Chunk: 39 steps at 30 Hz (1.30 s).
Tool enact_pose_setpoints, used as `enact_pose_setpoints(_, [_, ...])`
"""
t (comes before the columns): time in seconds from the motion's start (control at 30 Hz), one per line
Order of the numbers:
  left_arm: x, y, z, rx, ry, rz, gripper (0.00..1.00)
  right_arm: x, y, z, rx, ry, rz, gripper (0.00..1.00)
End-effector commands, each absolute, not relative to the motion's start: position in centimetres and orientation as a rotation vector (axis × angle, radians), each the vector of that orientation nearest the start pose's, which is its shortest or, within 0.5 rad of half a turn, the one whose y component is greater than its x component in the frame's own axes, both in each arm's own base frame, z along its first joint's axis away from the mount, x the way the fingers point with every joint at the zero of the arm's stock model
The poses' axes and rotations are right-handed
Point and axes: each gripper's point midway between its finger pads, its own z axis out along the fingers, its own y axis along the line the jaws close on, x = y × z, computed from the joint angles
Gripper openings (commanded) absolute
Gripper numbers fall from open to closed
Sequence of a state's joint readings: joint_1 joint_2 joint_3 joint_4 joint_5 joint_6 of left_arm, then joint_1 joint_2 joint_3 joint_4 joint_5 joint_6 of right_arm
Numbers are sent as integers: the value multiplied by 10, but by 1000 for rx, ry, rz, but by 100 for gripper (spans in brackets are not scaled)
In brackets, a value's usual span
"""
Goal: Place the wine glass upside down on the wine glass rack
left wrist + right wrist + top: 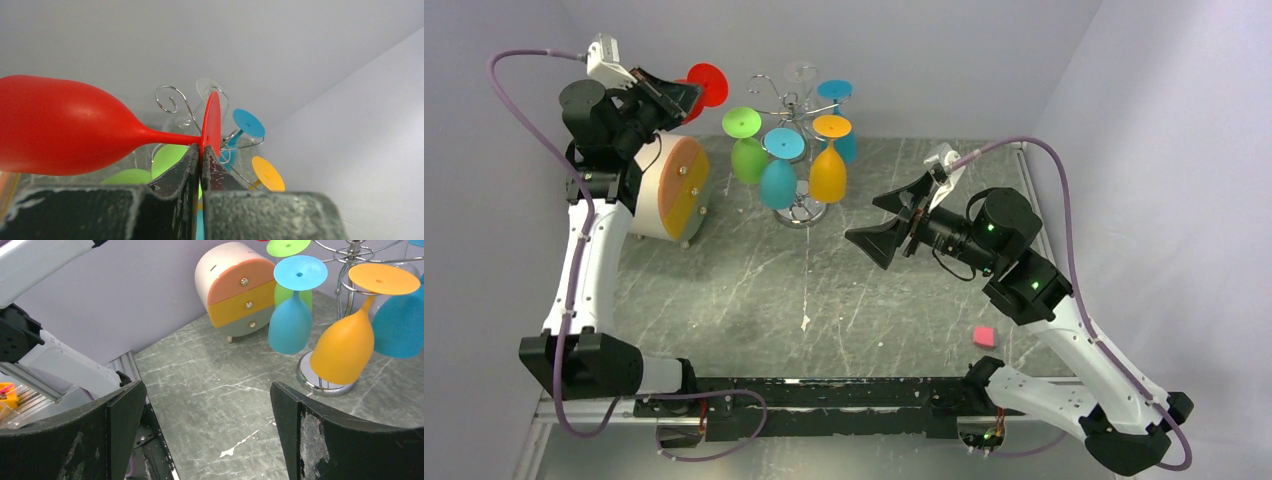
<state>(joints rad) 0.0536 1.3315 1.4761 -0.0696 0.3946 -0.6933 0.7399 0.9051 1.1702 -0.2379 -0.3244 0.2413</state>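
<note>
While the left gripper is raised at the far left, its fingers are pinched tight on the round foot of the red wine glass. The glass is held upside down and tilted, bowl pointing away to the left in the wrist view. From above, only its red foot shows clearly, up in the air to the left of the rack's top. Whether the foot touches a wire curl is hard to tell from the wrist view; from above it looks apart.

Below the gripper stands a cream drawer unit with an orange face. Next comes the wine glass rack, its chrome base on the grey table. On it hang a green glass, a light blue glass, an orange glass, a teal glass and a clear glass, all bowl-down. Right of the rack, the right gripper hovers with its jaws spread wide and nothing between them. Nearer the arm bases lies a small pink cube.
</note>
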Motion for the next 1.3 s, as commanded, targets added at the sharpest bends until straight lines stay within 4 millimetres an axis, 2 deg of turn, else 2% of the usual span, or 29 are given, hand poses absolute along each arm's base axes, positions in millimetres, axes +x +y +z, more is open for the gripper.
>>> enact_pose_setpoints(0.0, [420,-86,471,-158,1479,-930,7,191,257,411,-657,1476,981,100])
enact_pose_setpoints(0.13, [432,-94,460,-148,1504,-1008,7,192,259,409,-665,1481,983,100])
enact_pose_setpoints(0.53, [465,-103,449,-108,1522,-1094,7,193,261,404,-670,1490,984,100])
enact_pose_setpoints(0.97, [478,-110,431,-93,1557,-1159,7,199,264,400,-661,1504,977,100])
enact_pose_setpoints(1.27, [487,-116,420,-97,1607,-1229,7,201,267,404,-660,1498,986,100])
